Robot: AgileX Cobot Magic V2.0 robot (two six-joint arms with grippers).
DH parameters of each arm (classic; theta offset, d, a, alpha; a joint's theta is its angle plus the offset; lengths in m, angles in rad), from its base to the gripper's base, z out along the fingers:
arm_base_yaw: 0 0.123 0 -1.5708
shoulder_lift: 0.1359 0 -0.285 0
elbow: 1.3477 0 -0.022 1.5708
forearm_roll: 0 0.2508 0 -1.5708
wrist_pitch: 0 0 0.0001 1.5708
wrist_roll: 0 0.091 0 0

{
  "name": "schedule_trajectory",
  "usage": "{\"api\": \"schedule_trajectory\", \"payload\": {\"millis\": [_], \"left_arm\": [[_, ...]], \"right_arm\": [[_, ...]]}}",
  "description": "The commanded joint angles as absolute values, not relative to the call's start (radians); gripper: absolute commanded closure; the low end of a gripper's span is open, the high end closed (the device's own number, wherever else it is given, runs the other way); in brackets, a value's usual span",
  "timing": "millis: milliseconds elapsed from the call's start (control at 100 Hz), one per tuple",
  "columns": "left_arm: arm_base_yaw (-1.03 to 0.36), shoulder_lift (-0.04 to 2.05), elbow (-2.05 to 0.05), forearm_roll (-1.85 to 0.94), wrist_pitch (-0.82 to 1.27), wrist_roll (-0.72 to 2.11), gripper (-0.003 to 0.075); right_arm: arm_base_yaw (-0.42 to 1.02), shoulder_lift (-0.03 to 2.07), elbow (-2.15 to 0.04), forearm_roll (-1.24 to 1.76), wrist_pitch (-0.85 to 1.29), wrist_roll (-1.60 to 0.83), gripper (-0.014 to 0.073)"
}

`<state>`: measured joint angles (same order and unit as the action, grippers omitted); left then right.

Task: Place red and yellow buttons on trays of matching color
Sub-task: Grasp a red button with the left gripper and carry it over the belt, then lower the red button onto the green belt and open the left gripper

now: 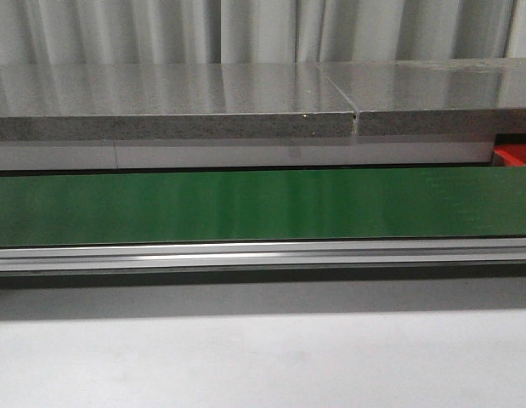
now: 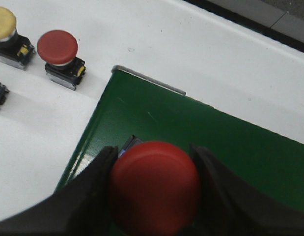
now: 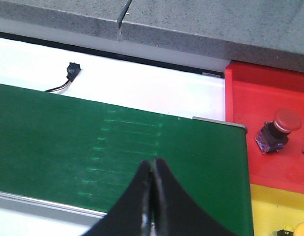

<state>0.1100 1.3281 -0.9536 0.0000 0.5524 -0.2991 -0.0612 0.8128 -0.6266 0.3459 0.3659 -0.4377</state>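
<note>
The left gripper (image 2: pixel 154 189) has its jaws closed around a red button (image 2: pixel 155 187), held over the corner of the green belt (image 2: pixel 230 142). On the white worktop (image 2: pixel 191 54) beside the belt sit another red button (image 2: pixel 58 51) and a yellow button (image 2: pixel 5 29), close together. The right gripper (image 3: pixel 152 196) hangs over the belt with its jaws shut and holding nothing. Near it, past the end of the belt, a red tray (image 3: pixel 250 98) holds one red button (image 3: pixel 279 129), and a yellow tray (image 3: pixel 269 206) lies right next to the red one.
</note>
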Motion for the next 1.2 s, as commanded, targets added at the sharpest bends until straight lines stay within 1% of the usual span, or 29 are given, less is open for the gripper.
{"api": "schedule_trajectory", "payload": {"millis": [0,230,570,620,690,730,780,810,830,840,880,950,1000,1190], "left_arm": [[0.101,1.311,-0.962,-0.026,0.456,-0.300,0.0739],[0.099,1.365,-0.953,-0.051,0.411,-0.300,0.0739],[0.099,1.438,-0.953,-0.051,0.421,-0.300,0.0738],[0.099,1.438,-0.953,-0.051,0.419,-0.296,0.0727],[0.099,1.438,-0.953,-0.055,0.419,-0.272,0.0662],[0.099,1.438,-0.953,-0.062,0.421,-0.249,0.0594],[0.099,1.438,-0.953,-0.082,0.425,-0.214,0.0488],[0.099,1.438,-0.953,-0.096,0.427,-0.200,0.0400],[0.099,1.438,-0.953,-0.102,0.431,-0.193,0.0363],[0.099,1.438,-0.953,-0.104,0.431,-0.193,0.0328],[0.099,1.438,-0.953,-0.114,0.436,-0.193,0.0227],[0.099,1.438,-0.953,-0.125,0.445,-0.193,0.0115],[0.099,1.438,-0.955,-0.124,0.455,-0.193,0.0086],[0.099,1.419,-1.002,-0.124,0.462,-0.193,0.0100]], "right_arm": [[-0.060,0.800,-0.653,0.355,0.301,-0.447,0.0661],[-0.060,0.800,-0.653,0.355,0.302,-0.447,0.0661],[-0.060,0.800,-0.653,0.355,0.302,-0.447,0.0661],[-0.060,0.800,-0.653,0.355,0.302,-0.447,0.0661],[-0.060,0.800,-0.653,0.355,0.302,-0.447,0.0661],[-0.060,0.800,-0.653,0.355,0.302,-0.447,0.0661],[-0.060,0.800,-0.653,0.355,0.302,-0.447,0.0661],[-0.060,0.800,-0.653,0.355,0.302,-0.447,0.0661],[-0.060,0.800,-0.653,0.355,0.302,-0.447,0.0661],[-0.060,0.800,-0.653,0.355,0.302,-0.447,0.0661],[-0.060,0.800,-0.653,0.355,0.302,-0.447,0.0661],[-0.060,0.800,-0.653,0.355,0.302,-0.447,0.0661],[-0.060,0.800,-0.653,0.355,0.302,-0.447,0.0661],[-0.060,0.800,-0.653,0.355,0.302,-0.447,0.0661]]}}
